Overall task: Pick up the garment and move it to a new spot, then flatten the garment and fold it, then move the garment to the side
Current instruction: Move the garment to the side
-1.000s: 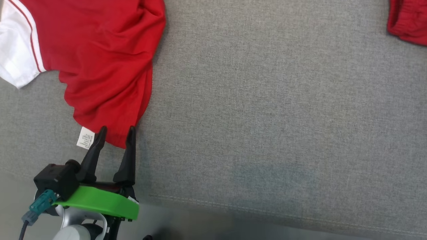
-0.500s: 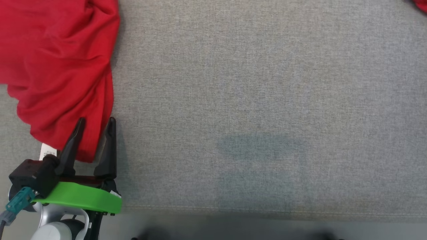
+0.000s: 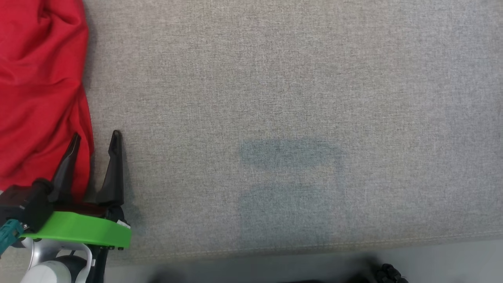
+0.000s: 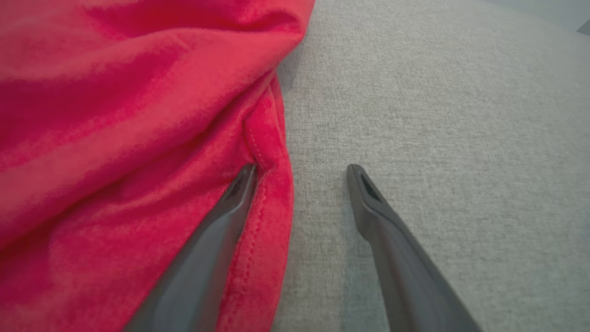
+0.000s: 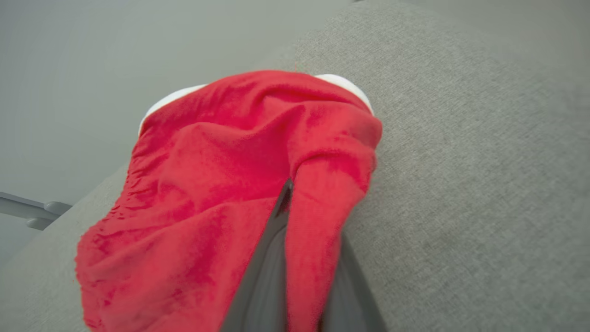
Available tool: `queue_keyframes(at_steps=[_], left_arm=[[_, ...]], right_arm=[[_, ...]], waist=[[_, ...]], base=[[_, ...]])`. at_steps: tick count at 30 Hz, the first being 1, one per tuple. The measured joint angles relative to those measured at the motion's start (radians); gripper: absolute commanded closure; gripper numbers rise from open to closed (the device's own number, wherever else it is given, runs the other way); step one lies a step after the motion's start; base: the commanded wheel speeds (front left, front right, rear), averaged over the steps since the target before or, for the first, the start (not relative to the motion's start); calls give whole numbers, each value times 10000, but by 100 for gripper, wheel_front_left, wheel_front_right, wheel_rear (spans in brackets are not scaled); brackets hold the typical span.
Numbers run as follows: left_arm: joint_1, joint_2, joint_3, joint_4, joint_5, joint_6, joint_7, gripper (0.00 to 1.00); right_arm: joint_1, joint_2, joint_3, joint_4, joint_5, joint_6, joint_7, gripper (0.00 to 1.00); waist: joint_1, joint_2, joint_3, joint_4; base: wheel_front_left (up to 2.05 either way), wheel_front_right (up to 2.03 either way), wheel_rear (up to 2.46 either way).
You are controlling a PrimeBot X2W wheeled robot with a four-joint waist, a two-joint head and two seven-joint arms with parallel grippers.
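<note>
The red garment (image 3: 39, 98) lies rumpled on the grey upholstered surface (image 3: 275, 98), on the robot's left, reaching close to the front edge. The left gripper (image 3: 95, 134) sits at the garment's right-hand border with its jaws spread wide and the garment's edge lying ungripped between them. In the left wrist view (image 4: 302, 168) one finger lies over the stitched hem of the red garment (image 4: 115, 115), and the other is over bare grey weave just beside it. The right gripper (image 5: 309, 198) is closed. A bunch of red cloth (image 5: 221, 161) with white trim (image 5: 345, 85) is pinched between its fingers, and this cloth sits close to an edge of the surface (image 5: 461, 184). It may be another part of the same garment, though the views do not settle that.
</note>
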Motion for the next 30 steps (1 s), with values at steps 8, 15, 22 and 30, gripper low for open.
queue_keyframes(at_steps=[8, 15, 22, 30], left_arm=[[0, 4, 98, -132, 35, 4, 130, 0], [0, -15, 167, -94, 61, 4, 198, 0], [-1, -161, 92, 88, 61, 4, 242, 0], [-10, -345, -165, 297, 59, 4, 326, 0]], right_arm=[[0, -2, -25, 384, -59, 71, -274, 0], [0, 104, 171, 809, -345, 184, -604, 0], [302, -15, 453, 1536, -878, 88, -842, 0], [790, 188, 504, 2134, -905, 10, -1160, 0]], waist=[[0, 0, 49, -121], [0, 0, -44, -217], [0, 0, -364, -332], [0, 0, -891, -409]], base=[[0, 0, 0], [0, 0, 0], [0, 0, 0], [0, 0, 0]])
